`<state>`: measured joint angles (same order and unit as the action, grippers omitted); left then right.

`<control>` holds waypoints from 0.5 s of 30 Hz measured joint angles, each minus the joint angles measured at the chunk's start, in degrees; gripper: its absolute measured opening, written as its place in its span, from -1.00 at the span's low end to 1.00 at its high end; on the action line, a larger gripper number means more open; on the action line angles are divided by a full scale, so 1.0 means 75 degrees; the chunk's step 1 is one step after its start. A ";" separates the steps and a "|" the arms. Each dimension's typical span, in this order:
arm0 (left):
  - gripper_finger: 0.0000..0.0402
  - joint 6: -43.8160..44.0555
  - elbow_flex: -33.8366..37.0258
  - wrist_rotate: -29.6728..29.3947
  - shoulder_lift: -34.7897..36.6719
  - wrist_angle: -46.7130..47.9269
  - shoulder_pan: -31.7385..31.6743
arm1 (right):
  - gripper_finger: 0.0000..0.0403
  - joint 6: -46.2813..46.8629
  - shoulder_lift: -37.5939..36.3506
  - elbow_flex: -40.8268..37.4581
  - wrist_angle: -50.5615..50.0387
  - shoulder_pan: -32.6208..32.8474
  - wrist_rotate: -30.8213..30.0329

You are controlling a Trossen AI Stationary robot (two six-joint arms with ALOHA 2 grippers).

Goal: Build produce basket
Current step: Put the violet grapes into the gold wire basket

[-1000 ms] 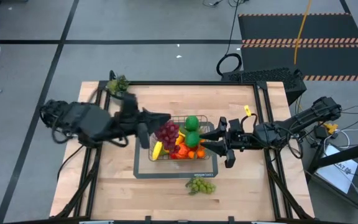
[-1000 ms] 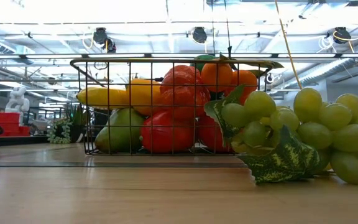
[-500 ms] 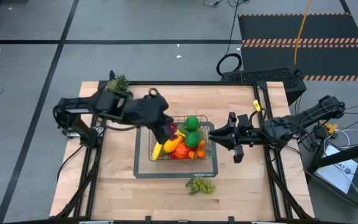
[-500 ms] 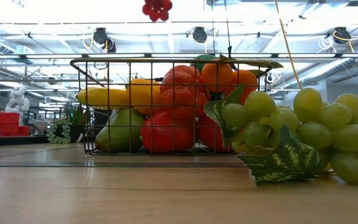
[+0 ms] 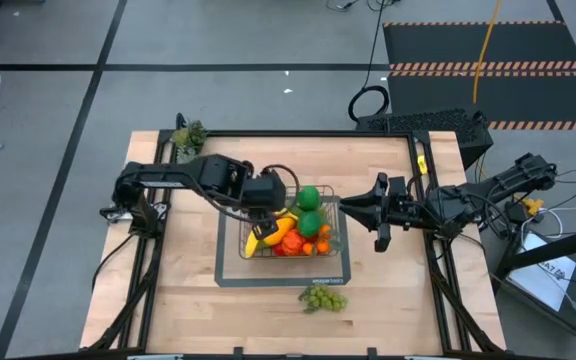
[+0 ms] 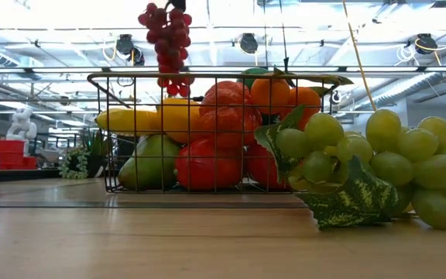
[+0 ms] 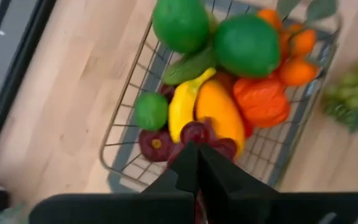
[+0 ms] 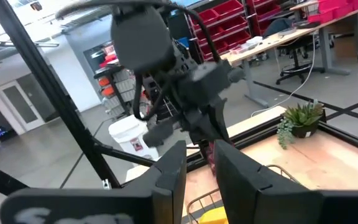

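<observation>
The wire basket (image 5: 278,272) stands mid-table on its dark base, filled with produce: a yellow banana (image 7: 182,106), green balls (image 7: 247,43), oranges (image 7: 297,56) and red pieces (image 6: 207,163). My left gripper (image 5: 268,195) hangs over the basket's left end, shut on a bunch of dark red grapes (image 6: 169,43). A bunch of green grapes (image 5: 320,298) lies on the table at the basket's near side. My right gripper (image 5: 366,212) hovers open just off the basket's right end, holding nothing. My left gripper (image 7: 196,168) pinches the top of the red grape bunch (image 7: 196,134) between its two fingers, coming from above and pointing down. The bunch hangs straight below the fingers. Its lower end (image 6: 173,85) is at about the level of the basket's rim (image 6: 207,75), over the produce.
A small potted plant (image 5: 190,135) sits at the table's far left corner. In the low view the green grapes (image 6: 378,163) stand close to the camera, hiding the basket's right part. Bare wood lies on both sides of the basket and along the near edge.
My left arm has come down over the basket's left end, and its gripper has tipped to point down. The red grape bunch has come down into the low view, stopping at rim level. My right gripper has drawn back slightly toward the right edge.
</observation>
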<state>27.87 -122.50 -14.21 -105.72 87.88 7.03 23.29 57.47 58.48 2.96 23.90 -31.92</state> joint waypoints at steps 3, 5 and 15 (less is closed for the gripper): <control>-0.98 -0.0497 0.0000 -0.0114 -0.0206 0.0087 -0.0045 | -0.63 0.0000 0.0000 0.0000 0.0000 -0.0036 0.0000; -0.99 -0.0962 0.0000 -0.0118 -0.0328 0.0070 -0.0093 | -0.63 0.0000 0.0000 0.0000 0.0000 -0.0041 -0.0004; -0.97 -0.2741 0.0000 0.0270 -0.1216 -0.0181 -0.0374 | -0.63 0.0226 0.0000 0.0000 -0.0020 -0.0028 0.0029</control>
<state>7.32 -122.50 -12.19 -114.84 86.52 4.22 24.98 57.47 58.48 2.81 23.69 -31.70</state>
